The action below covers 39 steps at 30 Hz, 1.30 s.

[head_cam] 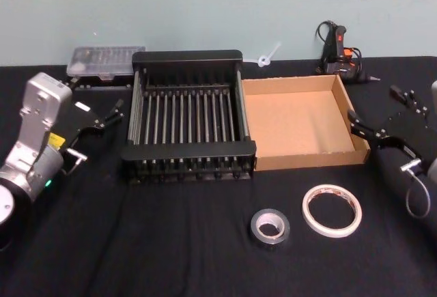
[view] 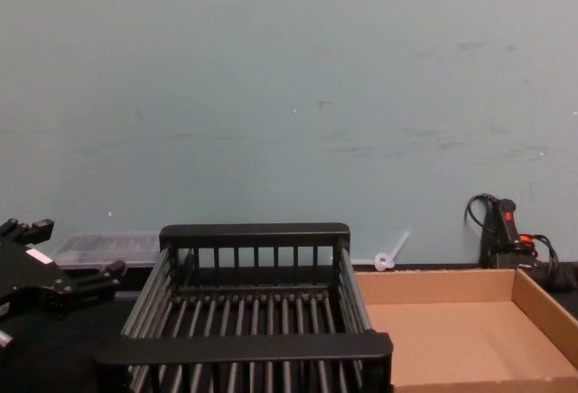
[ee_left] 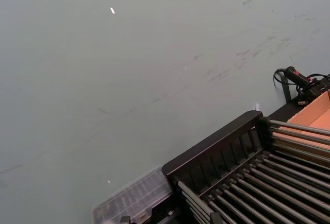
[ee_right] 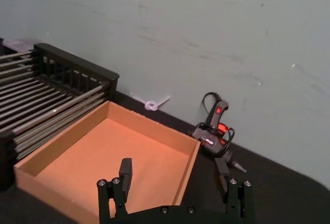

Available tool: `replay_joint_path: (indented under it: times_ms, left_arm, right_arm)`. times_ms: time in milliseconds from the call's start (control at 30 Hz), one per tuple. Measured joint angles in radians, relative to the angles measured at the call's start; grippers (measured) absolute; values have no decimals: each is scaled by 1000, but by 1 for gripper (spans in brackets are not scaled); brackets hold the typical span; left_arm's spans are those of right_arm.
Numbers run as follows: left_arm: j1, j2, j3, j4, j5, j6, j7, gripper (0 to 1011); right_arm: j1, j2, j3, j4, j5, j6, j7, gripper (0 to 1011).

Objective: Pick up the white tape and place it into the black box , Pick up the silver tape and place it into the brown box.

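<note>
Black box (view: 253, 321) sits touching brown box (view: 452, 321).

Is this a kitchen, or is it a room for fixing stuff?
Probably a workshop or robot test room, not a kitchen. A table under black cloth holds a black-and-orange glue gun, a clear plastic parts case and a grey-silver duct tape roll.

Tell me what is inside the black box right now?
The black box holds nothing: its bare slatted floor shows. The white tape and silver tape lie on the table in front. A strip of floor under the near rim is hidden.
</note>
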Motion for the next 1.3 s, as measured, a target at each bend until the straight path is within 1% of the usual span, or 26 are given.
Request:
replay_joint_path:
  times_ms: [67, 200, 300, 333, 433, 633, 900, 1033, 1300]
  left_arm:
    - [0, 0, 0, 0, 0, 0, 0, 1001]
    - [0, 0, 0, 0, 0, 0, 0, 1001]
    - [0, 0, 0, 0, 0, 0, 0, 1001]
    - [0, 0, 0, 0, 0, 0, 0, 1001]
    - [0, 0, 0, 0, 0, 0, 0, 1001]
    - [0, 0, 0, 0, 0, 0, 0, 1001]
    - [0, 0, 0, 0, 0, 0, 0, 1001]
    - [0, 0, 0, 0, 0, 0, 0, 1001]
    - [0, 0, 0, 0, 0, 0, 0, 1001]
  right_arm:
    - [-14, 7, 11, -21, 16, 25, 15, 1002]
    - [-32, 18, 23, -46, 30, 51, 31, 1002]
    - [-57, 34, 40, -74, 44, 79, 55, 1002]
    - [-57, 34, 40, -74, 44, 79, 55, 1002]
    - [-80, 47, 52, -92, 56, 101, 75, 1002]
    - [-123, 68, 75, -120, 87, 156, 127, 1002]
    - [-158, 66, 91, -142, 110, 209, 156, 1002]
    - [-179, 57, 101, -151, 122, 238, 167, 1002]
    - [-200, 42, 114, -156, 131, 273, 184, 1002]
